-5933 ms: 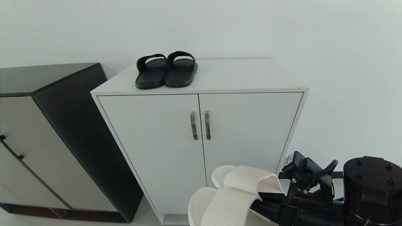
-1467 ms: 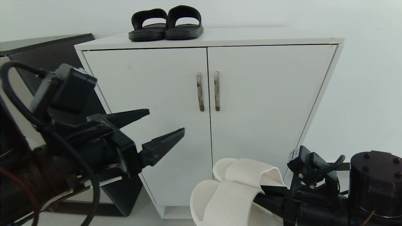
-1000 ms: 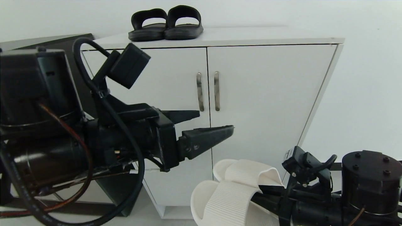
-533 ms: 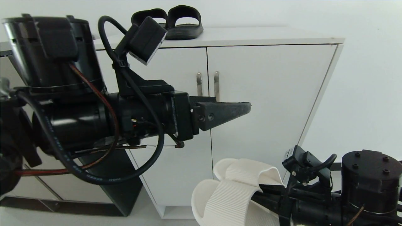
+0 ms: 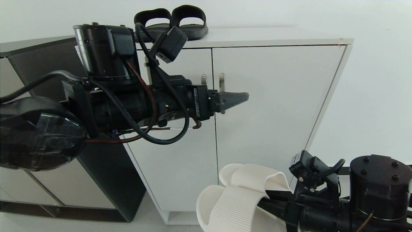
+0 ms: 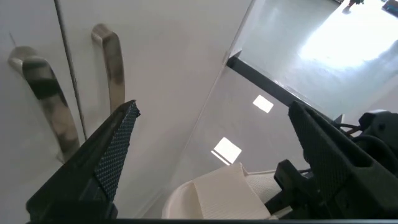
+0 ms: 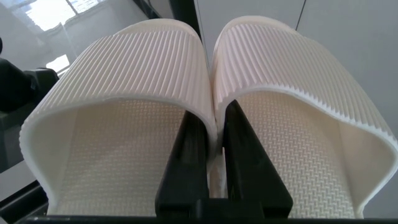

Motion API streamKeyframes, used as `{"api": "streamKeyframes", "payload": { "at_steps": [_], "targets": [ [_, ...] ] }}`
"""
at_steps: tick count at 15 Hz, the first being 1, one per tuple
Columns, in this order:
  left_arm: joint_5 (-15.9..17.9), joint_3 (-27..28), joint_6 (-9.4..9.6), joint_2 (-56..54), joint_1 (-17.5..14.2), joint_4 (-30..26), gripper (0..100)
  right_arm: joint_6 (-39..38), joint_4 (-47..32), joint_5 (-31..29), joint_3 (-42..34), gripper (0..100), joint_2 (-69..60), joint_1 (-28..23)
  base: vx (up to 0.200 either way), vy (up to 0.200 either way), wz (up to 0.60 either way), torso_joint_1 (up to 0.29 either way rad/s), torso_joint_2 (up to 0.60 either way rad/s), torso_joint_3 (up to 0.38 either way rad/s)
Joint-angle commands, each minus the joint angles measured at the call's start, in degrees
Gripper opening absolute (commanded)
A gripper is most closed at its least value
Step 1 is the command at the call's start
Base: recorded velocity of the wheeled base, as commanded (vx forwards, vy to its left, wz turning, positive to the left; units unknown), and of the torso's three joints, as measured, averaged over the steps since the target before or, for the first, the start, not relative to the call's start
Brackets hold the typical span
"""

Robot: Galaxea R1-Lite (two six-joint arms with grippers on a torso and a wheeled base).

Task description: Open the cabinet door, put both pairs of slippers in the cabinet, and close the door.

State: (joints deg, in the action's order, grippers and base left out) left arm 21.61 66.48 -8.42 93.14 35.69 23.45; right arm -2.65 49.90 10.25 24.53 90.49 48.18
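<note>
The white cabinet [image 5: 273, 96] stands with both doors closed, its two metal handles [image 5: 221, 80] side by side at the middle. A pair of black slippers [image 5: 170, 21] rests on its top. My left gripper [image 5: 241, 96] hovers in front of the handles, level with them. In the left wrist view the left gripper [image 6: 214, 112] is open, with one finger [image 6: 106, 162] close beside the right door's handle [image 6: 112, 68] and nothing between the fingers. My right gripper [image 7: 213, 124] is shut on the pair of white slippers [image 5: 238, 196], held low before the right door.
A dark cabinet [image 5: 106, 161] with pale fronts stands against the left side of the white one. A white wall lies behind and to the right. Glossy floor [image 6: 292, 81] shows beneath the cabinets.
The left arm has come up from the lower left and stretched forward, so its gripper is now at the handles. The right arm with the white slippers has stayed put.
</note>
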Motion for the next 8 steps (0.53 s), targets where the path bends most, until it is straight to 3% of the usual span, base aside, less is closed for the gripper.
{"api": "streamKeyframes", "payload": {
  "at_steps": [1,8],
  "targets": [
    [0.18,1.55,-0.01,2.23,-0.54,0.01,100,0.01,0.03,0.03,-0.01,0,0.21,-0.01,0.000,0.000,0.00,0.000,0.00,0.000],
    [1.33,2.69,0.07,4.95,-3.26,0.19,100,0.01,0.03,0.21,-0.27,0,0.30,0.07,0.000,0.000,0.00,0.000,0.00,0.000]
  ]
}}
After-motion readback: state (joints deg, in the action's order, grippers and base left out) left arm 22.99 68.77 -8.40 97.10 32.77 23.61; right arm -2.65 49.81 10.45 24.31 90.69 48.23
